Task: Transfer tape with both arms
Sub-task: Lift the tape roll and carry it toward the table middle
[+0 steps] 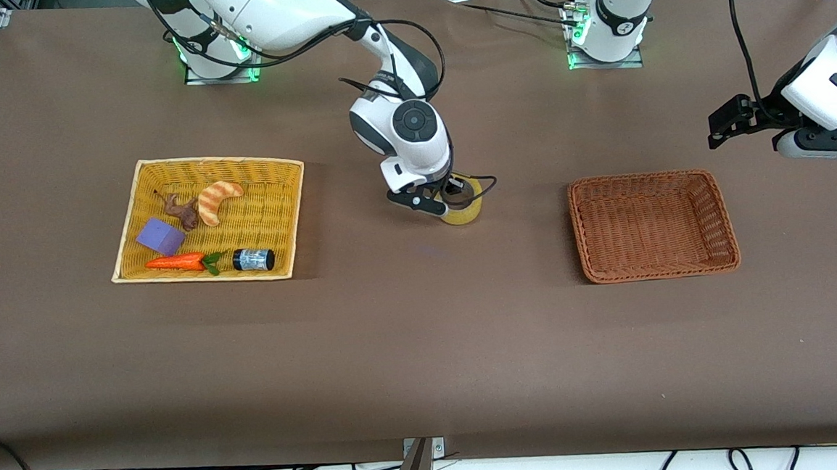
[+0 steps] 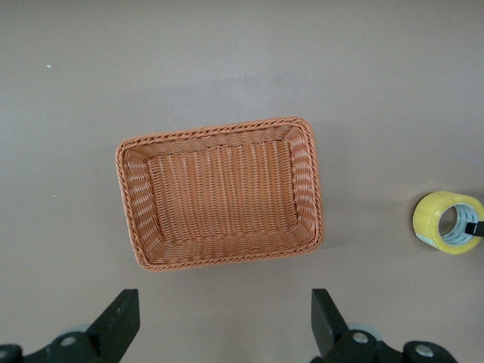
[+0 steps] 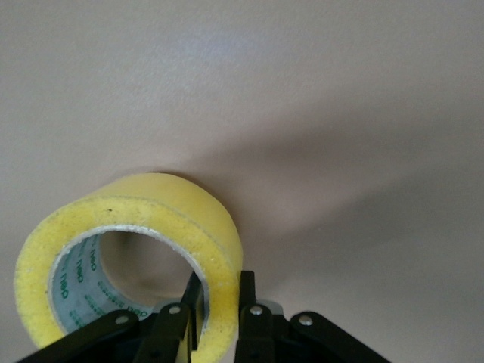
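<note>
Two white jointed arms, glossy shells with black bands at the joints. On the right arm (image 1: 281,14) a round grey cap with a dark centre at the wrist, black cables looping along it. Green lights glowing at both square bases. On the left arm (image 1: 827,83) a black cable and a small dark mark on the shell. Black two-finger grippers with silver screws near the fingers (image 3: 249,302)
</note>
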You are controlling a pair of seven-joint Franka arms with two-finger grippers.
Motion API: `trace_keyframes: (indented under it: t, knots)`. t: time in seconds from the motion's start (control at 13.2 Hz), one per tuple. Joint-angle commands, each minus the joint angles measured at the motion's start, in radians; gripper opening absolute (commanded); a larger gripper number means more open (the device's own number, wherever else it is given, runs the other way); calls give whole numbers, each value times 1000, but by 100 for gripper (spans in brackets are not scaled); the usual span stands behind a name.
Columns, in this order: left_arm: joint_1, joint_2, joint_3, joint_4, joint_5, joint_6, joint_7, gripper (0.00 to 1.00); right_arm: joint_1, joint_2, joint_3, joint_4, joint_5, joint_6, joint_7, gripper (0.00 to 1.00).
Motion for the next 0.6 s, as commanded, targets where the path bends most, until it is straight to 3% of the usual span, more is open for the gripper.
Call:
trace_keyframes:
  t: [0.0,0.08,0.15,0.23,0.3,0.53]
  knots:
    - [-1,13,-3,29,9,-23,14,100,-6,-4,-1,31,-11,-13,17,41]
    - [-1,13,-3,27,9,-23,16,100,-7,-6,-1,31,-11,-13,14,55]
    - [-1,14,-3,26,9,-23,16,100,-9,-12,-2,31,-10,-16,11,81]
    - [-1,19,-3,26,9,-23,16,100,-11,-22,-4,31,-5,-21,8,92]
    - [-3,24,-3,26,9,-23,16,100,-18,-47,-5,32,2,-30,6,100]
    - [-9,24,-8,24,4,-41,16,100,-114,-213,-4,-15,4,-180,-67,100]
